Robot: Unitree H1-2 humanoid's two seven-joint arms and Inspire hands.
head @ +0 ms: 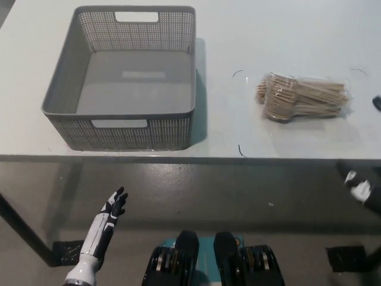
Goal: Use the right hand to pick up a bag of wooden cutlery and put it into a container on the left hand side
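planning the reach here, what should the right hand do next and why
Probably bring the right hand in over the bag of wooden cutlery. That hand sits at the picture's right edge, raised above table height; the bag lies untouched on the table, right of the grey basket. The left hand rests at lower left.

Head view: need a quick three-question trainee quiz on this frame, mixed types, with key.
1. True or false: the bag of wooden cutlery lies on the table, right of the grey basket and apart from it.
2. Where is the white left hand? A) over the basket B) below the table's front edge, lower left C) on the bag
3. Fill in: the black right hand shows at the picture's ____ edge.
Key: 1 true; 2 B; 3 right.
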